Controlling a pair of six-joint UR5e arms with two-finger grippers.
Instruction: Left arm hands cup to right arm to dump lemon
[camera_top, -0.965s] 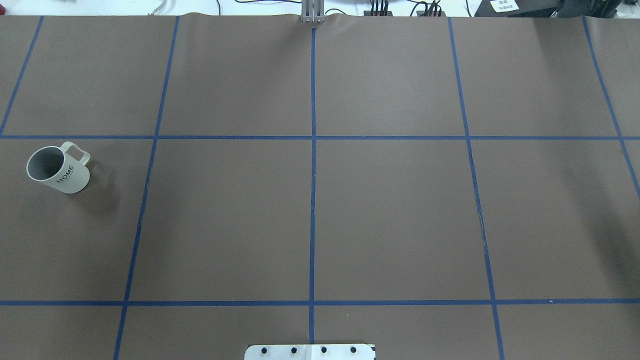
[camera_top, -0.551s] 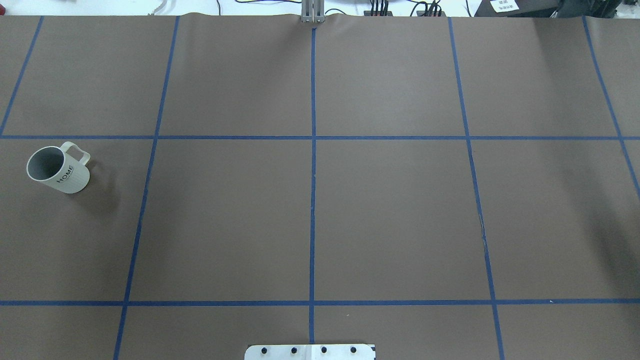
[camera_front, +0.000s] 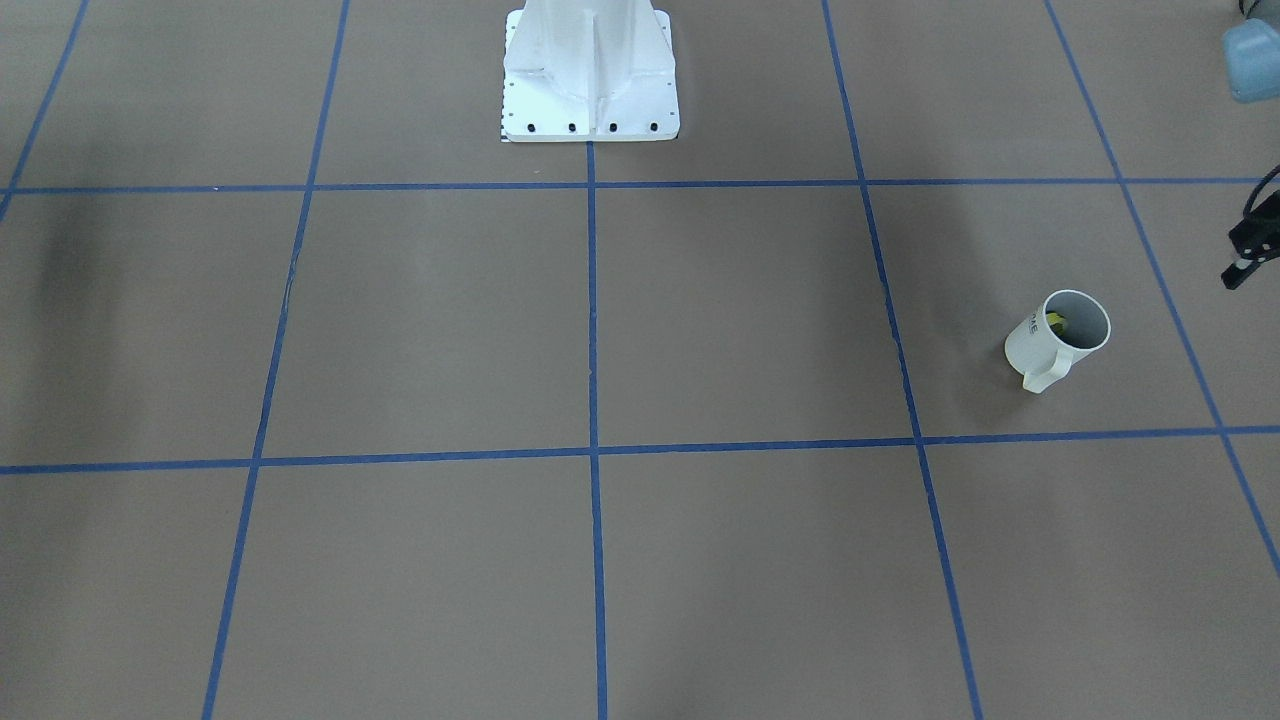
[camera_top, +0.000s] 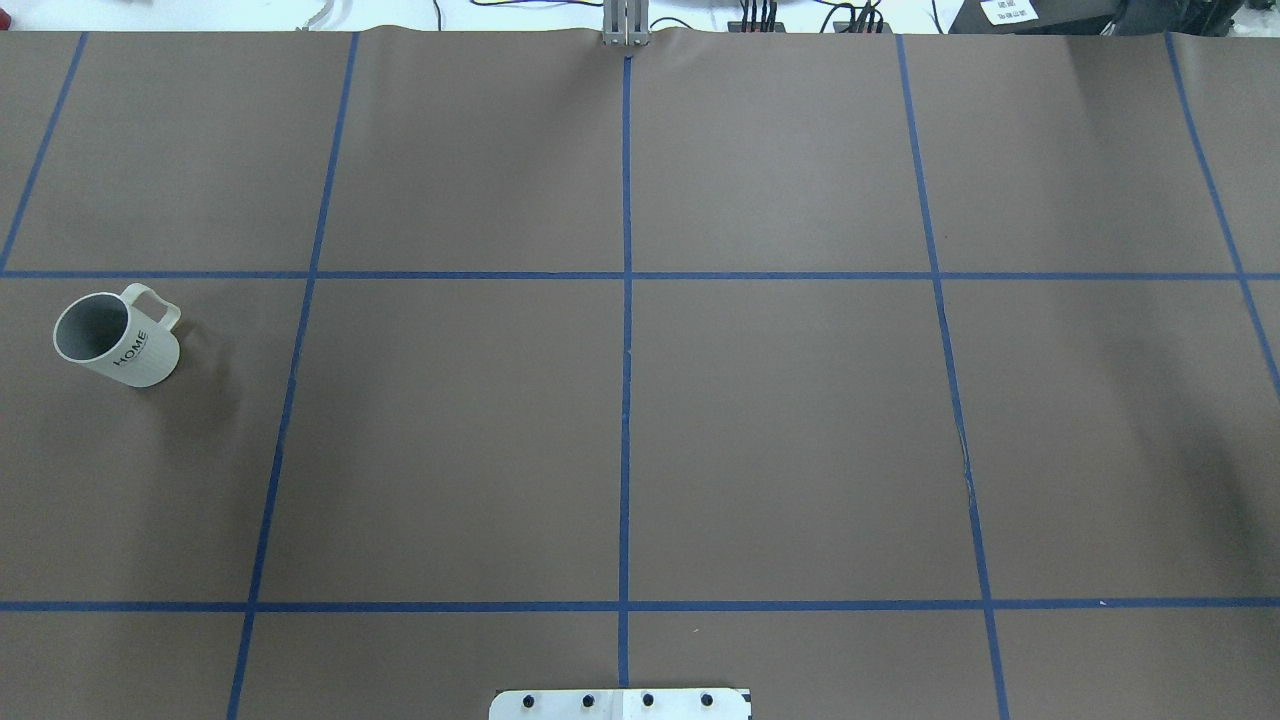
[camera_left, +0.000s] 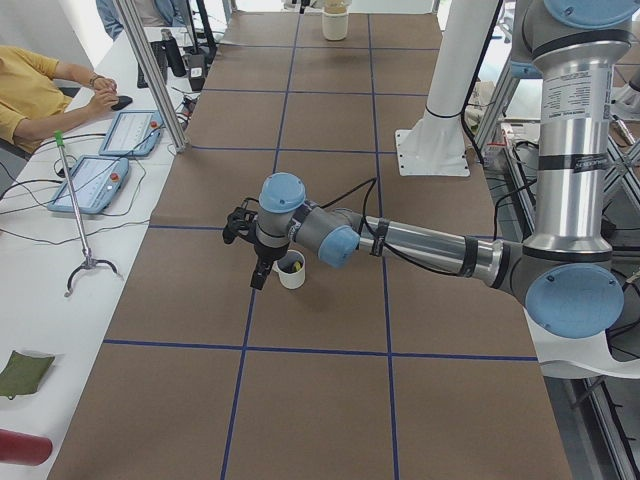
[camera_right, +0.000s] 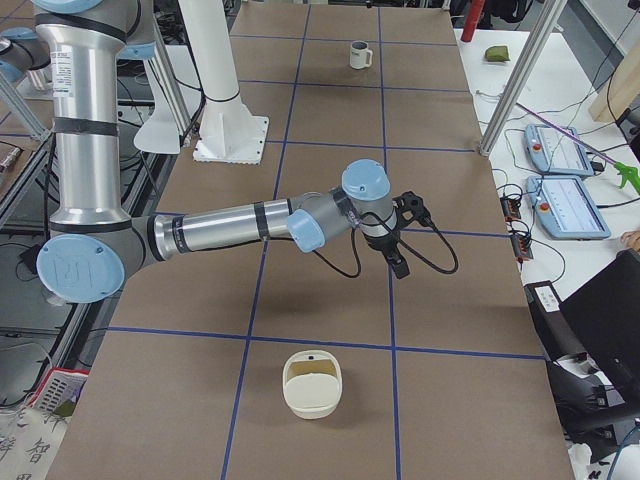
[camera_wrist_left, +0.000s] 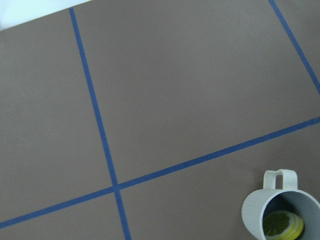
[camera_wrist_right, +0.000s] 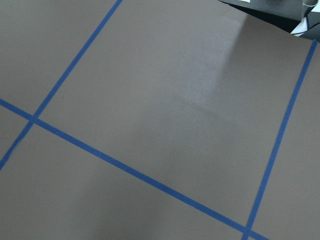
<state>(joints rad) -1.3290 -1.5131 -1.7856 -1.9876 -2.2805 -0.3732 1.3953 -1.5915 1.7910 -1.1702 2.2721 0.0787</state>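
lemon (camera_wrist_left: 283, 225) in upright cup (camera_wrist_left: 252, 215) (on table (camera_wrist_left: 150, 100))

The cup (camera_top: 138, 357) looks smooth ceramic, the table cover (camera_top: 780, 420) matt brown paper, the left arm (camera_left: 430, 243) satin metal.

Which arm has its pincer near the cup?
The left arm: its pincer hangs near the cup, while the right arm is far from it.

You have one cup (camera_top: 118, 338), at nine o'clock in the overhead view, with one lemon slice (camera_wrist_left: 283, 225) inside. You can count two arms, the left arm (camera_left: 420, 243) and the right arm (camera_right: 220, 228), plus two blue-edged tablets (camera_left: 128, 130) and one cream tub (camera_right: 312, 383).
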